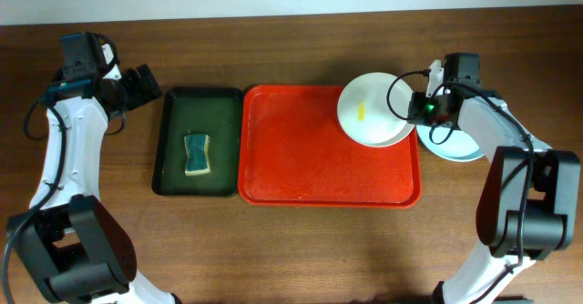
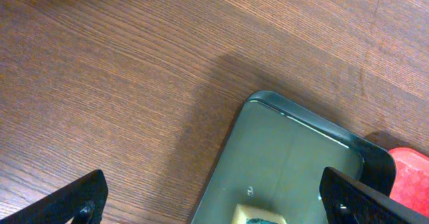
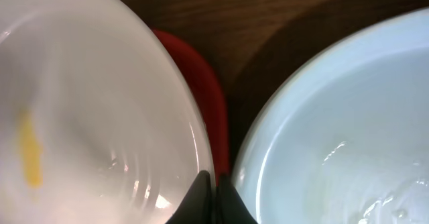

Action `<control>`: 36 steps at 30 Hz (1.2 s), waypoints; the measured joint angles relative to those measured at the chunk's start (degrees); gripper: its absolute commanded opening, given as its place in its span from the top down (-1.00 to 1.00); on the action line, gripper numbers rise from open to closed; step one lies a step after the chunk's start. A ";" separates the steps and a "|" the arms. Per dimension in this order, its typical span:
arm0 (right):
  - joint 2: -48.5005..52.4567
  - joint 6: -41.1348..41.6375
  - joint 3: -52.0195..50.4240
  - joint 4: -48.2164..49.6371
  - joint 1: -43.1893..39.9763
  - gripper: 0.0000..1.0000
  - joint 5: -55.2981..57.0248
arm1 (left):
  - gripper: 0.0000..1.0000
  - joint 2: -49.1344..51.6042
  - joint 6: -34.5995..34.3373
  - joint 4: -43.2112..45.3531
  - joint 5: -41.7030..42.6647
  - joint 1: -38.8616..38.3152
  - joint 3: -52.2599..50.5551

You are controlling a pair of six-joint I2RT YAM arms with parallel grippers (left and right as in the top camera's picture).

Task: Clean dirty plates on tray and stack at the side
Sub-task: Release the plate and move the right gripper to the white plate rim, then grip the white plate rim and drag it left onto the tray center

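Observation:
A white plate (image 1: 369, 113) with a yellow smear (image 3: 28, 158) lies over the far right corner of the red tray (image 1: 310, 158). The red tray shows under it. My right gripper (image 1: 421, 108) is shut on the white plate's (image 3: 87, 103) right rim, the fingertips (image 3: 216, 184) pinched together over it. A pale blue plate (image 1: 460, 147) rests on the table right of the tray, partly hidden by the right arm; in the right wrist view it (image 3: 348, 117) fills the right side. My left gripper (image 1: 150, 84) stands open and holds nothing, above the table just left of the far left corner of the dark green tray.
The dark green tray (image 1: 173, 113) lies left of the red tray and holds a yellow and green sponge (image 1: 197, 153). The left wrist view shows that tray's corner (image 2: 288, 150), the sponge's edge (image 2: 258, 216) and bare wooden table (image 2: 120, 83).

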 measured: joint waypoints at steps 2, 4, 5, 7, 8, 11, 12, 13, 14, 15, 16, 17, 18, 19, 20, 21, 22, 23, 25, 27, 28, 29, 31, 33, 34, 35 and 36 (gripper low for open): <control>-1.99 0.42 0.00 -3.37 0.90 0.92 -1.57 | -0.99 0.00 0.02 0.00 0.00 0.00 0.00; -3.02 2.27 0.02 -6.32 3.85 0.92 -2.78 | -0.98 0.00 0.02 0.00 0.00 0.00 0.00; -3.02 3.85 -0.02 -8.66 6.36 0.92 -3.23 | -0.99 0.00 0.02 0.00 0.00 0.00 0.00; -3.02 7.85 -0.07 -10.78 11.37 0.92 -3.76 | -0.99 0.00 0.02 0.00 -0.02 0.00 0.00; -3.02 10.84 -0.09 -11.06 14.16 0.92 -4.00 | -0.99 0.00 0.02 0.00 0.00 0.00 0.00; -3.02 22.03 -0.94 -11.23 20.65 0.92 -2.47 | -0.99 0.00 0.02 0.00 0.00 0.00 0.00; -3.02 26.91 -1.07 -11.28 23.10 0.92 0.42 | -0.99 0.00 0.02 0.00 0.00 0.00 0.00; -3.02 30.12 -1.07 -11.28 24.98 0.92 3.04 | -0.98 0.00 0.00 0.00 0.00 0.00 0.00; -3.02 31.91 -1.07 -11.34 26.53 0.92 6.01 | -0.99 0.00 0.02 0.00 0.00 0.00 0.00; -3.02 33.40 -1.07 -11.54 27.87 0.92 9.29 | -0.99 0.00 0.02 0.00 0.00 0.00 0.00; -3.02 33.92 -1.07 -11.80 28.13 0.92 10.60 | -0.98 0.00 0.02 0.00 0.00 0.00 0.00; -3.02 34.42 -1.07 -12.20 28.20 0.92 12.55 | -0.98 0.00 0.00 0.00 0.00 0.00 0.00; -3.02 34.67 -1.07 -12.57 28.17 0.91 14.05 | -0.98 0.00 0.02 0.00 0.00 0.00 0.00; -3.02 34.75 -1.07 -12.76 28.17 0.82 15.52 | -0.99 0.00 0.02 0.00 -0.02 0.00 0.00; -3.02 34.67 -1.07 -12.85 28.17 0.75 16.26 | -0.99 0.00 0.02 0.00 0.00 0.00 0.00; -3.02 34.42 -1.07 -12.90 28.17 0.74 16.68 | -0.99 0.00 0.02 0.00 0.00 0.00 0.00; -3.02 34.40 -1.07 -12.98 28.17 0.40 17.35 | -0.99 0.00 0.00 0.00 0.00 0.00 0.00; -3.02 34.58 -1.07 -13.05 28.17 0.30 18.23 | -0.99 0.00 0.02 0.00 -0.02 0.00 0.00; -3.02 33.62 -1.07 -13.09 28.06 0.31 18.93 | -0.99 0.00 0.02 0.00 0.00 0.00 0.00; -3.04 31.26 -1.09 -14.88 27.89 0.27 19.28 | -0.99 0.00 0.02 0.00 -0.02 0.00 0.00; -3.04 30.16 -1.09 -15.52 27.76 0.25 19.30 | -0.99 0.00 0.02 0.00 0.00 0.00 0.00; -3.21 28.96 -1.09 -16.04 27.56 0.22 19.30 | -0.99 0.00 0.02 0.00 0.00 0.00 0.00; -4.74 27.15 -1.09 -17.40 26.32 0.06 19.26 | -0.99 0.00 0.00 0.00 0.00 0.00 0.00; -8.68 26.62 -1.09 -18.05 22.64 -0.23 19.23 | -0.98 0.00 0.02 0.00 0.00 0.00 0.00; -10.01 26.01 -1.09 -18.12 20.81 -0.25 19.06 | -0.99 0.00 0.02 0.00 0.00 0.00 0.00; -11.28 25.66 -1.07 -18.45 18.21 -0.23 18.75 | -0.99 0.00 0.02 0.00 0.00 0.00 0.00; -11.69 24.90 -1.07 -19.19 14.82 0.06 18.58 | -0.99 0.00 0.02 0.00 -0.02 0.00 0.00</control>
